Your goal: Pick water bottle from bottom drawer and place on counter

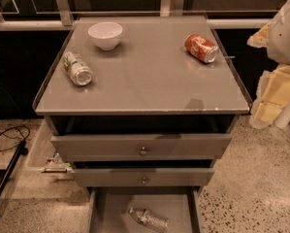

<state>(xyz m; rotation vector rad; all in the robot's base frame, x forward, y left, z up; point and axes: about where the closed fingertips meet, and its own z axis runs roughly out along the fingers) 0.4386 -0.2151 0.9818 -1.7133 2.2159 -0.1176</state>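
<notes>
The water bottle (149, 219) lies on its side on the flat grey floor of the open bottom drawer (113, 212), cap toward the left. The counter (149, 72) is the glossy grey cabinet top above it. My gripper (273, 98) hangs at the far right of the view, beside the counter's right edge and well above and to the right of the bottle. It is partly cut off by the frame. It holds nothing that I can see.
On the counter stand a white bowl (105, 34) at the back left, a silver-green can (77, 68) lying at the left and an orange-red soda can (201, 48) lying at the back right. The two upper drawers (143, 151) are slightly open. A black cable (8, 132) lies on the floor at the left.
</notes>
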